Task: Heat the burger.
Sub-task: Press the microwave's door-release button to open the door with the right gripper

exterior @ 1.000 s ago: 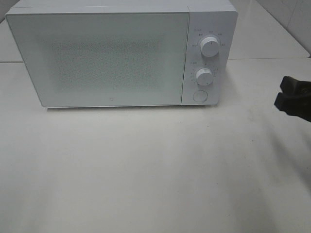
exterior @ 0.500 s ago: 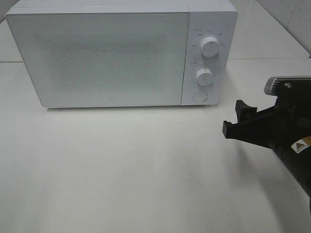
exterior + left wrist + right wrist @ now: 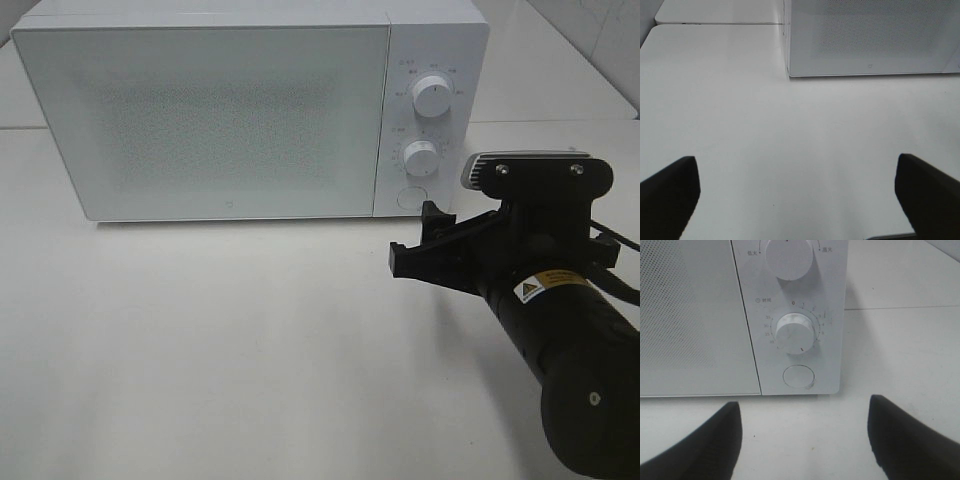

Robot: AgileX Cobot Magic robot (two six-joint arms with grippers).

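**Door shut, burger unseen, and a tight target for the right arm**

From up high: white microwave (image 3: 250, 110) on the table (image 3: 200, 360), door closed. No burger in sight anywhere; maybe behind that door, cannot tell. Right gripper (image 3: 415, 240) spread wide and empty, hanging just in front of the microwave's lower right corner, near the round door button (image 3: 411, 198) and below the timer knob (image 3: 421, 157).

Over to the left wrist: left gripper (image 3: 796, 172) splayed wide, holding nothing, parked well out from the microwave (image 3: 870, 35), off its front left corner. No trouble expected there.

Now the right wrist: dead ahead, door button (image 3: 799, 377) just beneath the timer knob (image 3: 795, 333). Fingers (image 3: 705, 440) far apart, nothing between them.

Plenty to go wrong from here:
- Aiming a touch high and nudging the timer, with nothing confirmed inside.
- Going in this wide and straddling the button, missing it with both fingers.
- Pressing too hard and shoving the whole microwave back across the table.
- Lingering at that corner and blocking the door's swing, once sprung.
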